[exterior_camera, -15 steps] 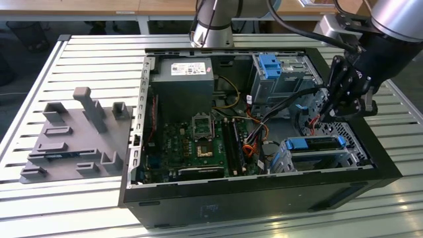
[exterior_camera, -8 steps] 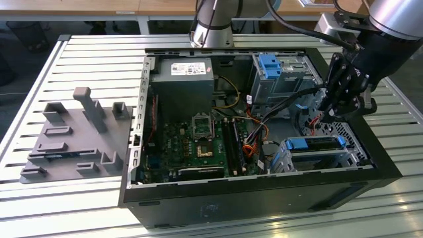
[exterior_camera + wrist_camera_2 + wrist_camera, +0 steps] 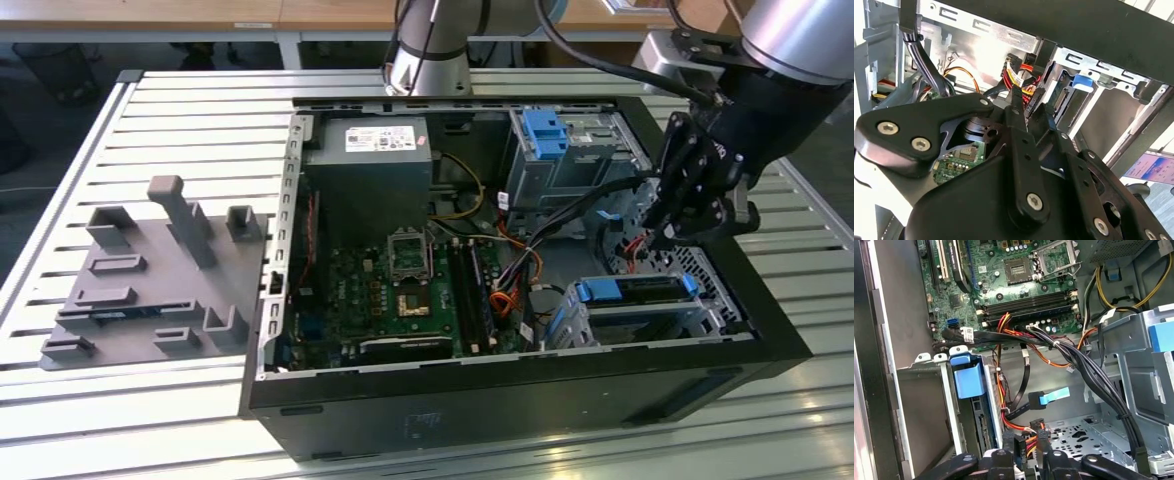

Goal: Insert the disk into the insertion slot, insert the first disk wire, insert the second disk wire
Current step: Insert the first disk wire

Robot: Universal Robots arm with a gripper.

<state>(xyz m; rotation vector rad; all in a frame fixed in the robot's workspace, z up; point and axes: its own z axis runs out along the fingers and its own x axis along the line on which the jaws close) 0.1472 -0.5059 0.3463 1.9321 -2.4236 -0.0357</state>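
Your hand (image 3: pixel 1026 454) is part open at the disk wire (image 3: pixel 1021 440), just beside the connector edge of the disk (image 3: pixel 638 290), which sits in the insertion slot (image 3: pixel 594 325). Square the plug to its socket, approach straight, and press gently; the cable bundle (image 3: pixel 1089 370) crowds close.

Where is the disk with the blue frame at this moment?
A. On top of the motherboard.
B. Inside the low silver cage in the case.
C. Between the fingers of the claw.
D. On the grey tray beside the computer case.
B: in the exterior view the disk sits in the low silver cage, while the claw is part open at a black wire plug.
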